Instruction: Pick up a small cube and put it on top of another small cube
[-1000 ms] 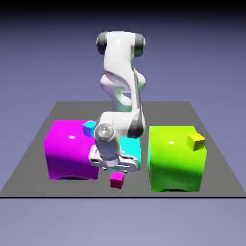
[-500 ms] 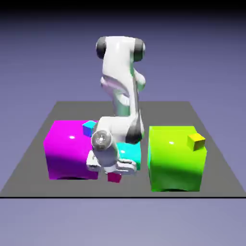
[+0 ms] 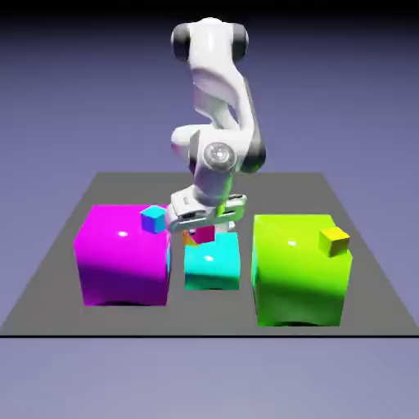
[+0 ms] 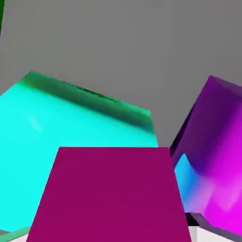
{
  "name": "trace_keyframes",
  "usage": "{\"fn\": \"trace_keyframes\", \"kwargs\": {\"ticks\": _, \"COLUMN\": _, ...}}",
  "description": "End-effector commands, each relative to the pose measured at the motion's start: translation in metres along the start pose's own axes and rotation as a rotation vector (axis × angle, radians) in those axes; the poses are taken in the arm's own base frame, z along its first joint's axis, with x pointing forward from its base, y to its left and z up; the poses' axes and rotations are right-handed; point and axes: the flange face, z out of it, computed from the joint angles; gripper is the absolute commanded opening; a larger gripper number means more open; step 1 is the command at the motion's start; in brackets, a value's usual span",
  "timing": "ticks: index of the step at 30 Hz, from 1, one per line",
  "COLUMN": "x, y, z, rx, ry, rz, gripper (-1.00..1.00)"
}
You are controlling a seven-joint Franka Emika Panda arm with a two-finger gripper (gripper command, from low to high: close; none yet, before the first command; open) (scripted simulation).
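Note:
My gripper [image 3: 204,227] is shut on the small magenta-pink cube [image 3: 206,235] and holds it in the air just above the cyan block [image 3: 213,265]. In the hand view the held cube [image 4: 108,194] fills the bottom middle and partly hides both fingertips. A sliver of the tiny orange cube [image 3: 190,239] shows right beside the held cube, toward the exterior view's left, at the cyan block's top. Whether the two cubes touch I cannot tell. The hand view does not show the orange cube.
A big magenta block [image 3: 123,262] with a tiny cyan-blue cube [image 3: 152,218] on top stands at the exterior view's left. A big green block [image 3: 299,274] carrying a tiny yellow cube [image 3: 335,239] stands at the right. The hand view shows the cyan block [image 4: 71,132] and magenta block [image 4: 217,142].
The gripper came down onto the magenta-pink cube on the table's front, shut on it, and lifted it up and back over the cyan block.

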Motion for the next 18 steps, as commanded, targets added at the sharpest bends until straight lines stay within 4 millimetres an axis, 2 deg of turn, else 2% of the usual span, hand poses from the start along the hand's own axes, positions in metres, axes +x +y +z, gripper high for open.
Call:
{"fn": "trace_keyframes", "kwargs": {"ticks": 1, "x": -0.010, "y": 0.003, "z": 0.000, "rx": -0.017, "ry": 0.014, "rz": -0.029, "gripper": -1.00}}
{"fn": "trace_keyframes", "kwargs": {"ticks": 6, "x": -0.059, "y": 0.020, "z": 0.014, "rx": -0.084, "ry": 0.048, "rz": -0.149, "gripper": -1.00}}
{"fn": "trace_keyframes", "kwargs": {"ticks": 7, "x": -0.066, "y": 0.027, "z": 0.023, "rx": -0.081, "ry": 0.027, "rz": -0.140, "gripper": -1.00}}
{"fn": "trace_keyframes", "kwargs": {"ticks": 8, "x": -0.075, "y": 0.023, "z": 0.038, "rx": -0.110, "ry": -0.011, "rz": -0.124, "gripper": -1.00}}
{"fn": "trace_keyframes", "kwargs": {"ticks": 10, "x": -0.076, "y": 0.022, "z": 0.040, "rx": -0.119, "ry": -0.012, "rz": -0.127, "gripper": -1.00}}
{"fn": "trace_keyframes", "kwargs": {"ticks": 14, "x": -0.070, "y": 0.021, "z": 0.099, "rx": -0.120, "ry": -0.012, "rz": -0.126, "gripper": -1.00}}
{"fn": "trace_keyframes", "kwargs": {"ticks": 15, "x": -0.070, "y": 0.021, "z": 0.107, "rx": -0.119, "ry": -0.012, "rz": -0.127, "gripper": -1.00}}
{"fn": "trace_keyframes", "kwargs": {"ticks": 16, "x": -0.070, "y": 0.021, "z": 0.107, "rx": -0.119, "ry": -0.012, "rz": -0.127, "gripper": 1.00}}
{"fn": "trace_keyframes", "kwargs": {"ticks": 17, "x": -0.070, "y": 0.021, "z": 0.107, "rx": -0.119, "ry": -0.012, "rz": -0.127, "gripper": 1.00}}
{"fn": "trace_keyframes", "kwargs": {"ticks": 18, "x": -0.070, "y": 0.021, "z": 0.092, "rx": -0.121, "ry": -0.012, "rz": -0.126, "gripper": 1.00}}
